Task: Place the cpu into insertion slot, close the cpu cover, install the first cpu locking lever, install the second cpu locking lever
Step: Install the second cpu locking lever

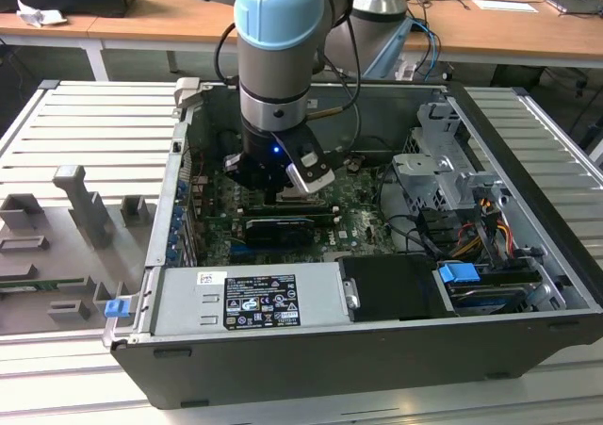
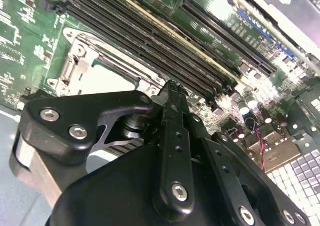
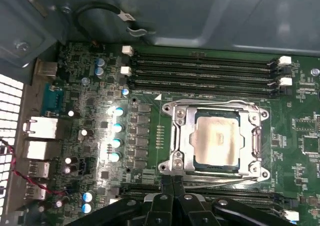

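One cpu (image 3: 218,141) in the first wrist view, lying flat inside the insertion slot (image 3: 195,136), pale face up. Around it, cpu cover (image 3: 181,136) folded down over the slot, silvery frame on all four sides and the chip visible through the cut-out centre. Thin metal lever rods along the edges of the frame; not possible to tell if hooked or free. In the second wrist view, same cover (image 2: 75,60) and a part of the pale chip (image 2: 107,78), just beyond the black linkage of the jaws.

Jaws closed, the two black fingertips (image 3: 167,191) pressed side by side with no gap and nothing visible between them. Tips just beside one edge of the cover, near a corner screw; touching or not, cannot tell.

Four long black memory slots (image 3: 200,70) next to the socket on one side, more of them on the opposite side, all on the green motherboard (image 3: 300,136). Also a row of small blue capacitors (image 3: 117,113) near the socket.

In the exterior view, arm (image 1: 278,29) reaching down from the upper centre of the frame into the open computer case (image 1: 283,368). Grey power supply (image 1: 254,298) along the lower centre. Case standing on the ribbed metal desk (image 1: 85,123), with grey fixtures (image 1: 80,199) at the exterior view's left.
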You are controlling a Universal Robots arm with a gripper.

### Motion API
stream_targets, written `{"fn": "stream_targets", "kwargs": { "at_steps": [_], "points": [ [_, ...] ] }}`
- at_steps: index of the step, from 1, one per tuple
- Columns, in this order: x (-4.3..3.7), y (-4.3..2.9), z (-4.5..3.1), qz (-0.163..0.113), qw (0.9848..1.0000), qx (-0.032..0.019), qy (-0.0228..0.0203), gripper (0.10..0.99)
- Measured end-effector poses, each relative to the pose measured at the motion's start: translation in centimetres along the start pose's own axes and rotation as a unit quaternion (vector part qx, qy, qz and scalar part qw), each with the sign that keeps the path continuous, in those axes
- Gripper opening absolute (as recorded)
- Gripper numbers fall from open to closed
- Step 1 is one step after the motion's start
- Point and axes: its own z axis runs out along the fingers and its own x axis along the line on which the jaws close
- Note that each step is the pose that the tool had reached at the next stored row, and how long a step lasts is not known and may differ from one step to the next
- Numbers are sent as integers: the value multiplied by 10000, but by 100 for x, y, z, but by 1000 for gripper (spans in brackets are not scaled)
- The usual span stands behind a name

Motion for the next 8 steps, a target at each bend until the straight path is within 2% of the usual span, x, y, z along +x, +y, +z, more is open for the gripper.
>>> {"fn": "stream_targets", "kwargs": {
  "at_steps": [2, 8],
  "points": [
    [43, -5, 2, -1, 10000, -58, -5, 106],
    [58, -13, 28, -1, 9999, -145, -11, 106]
  ]
}}
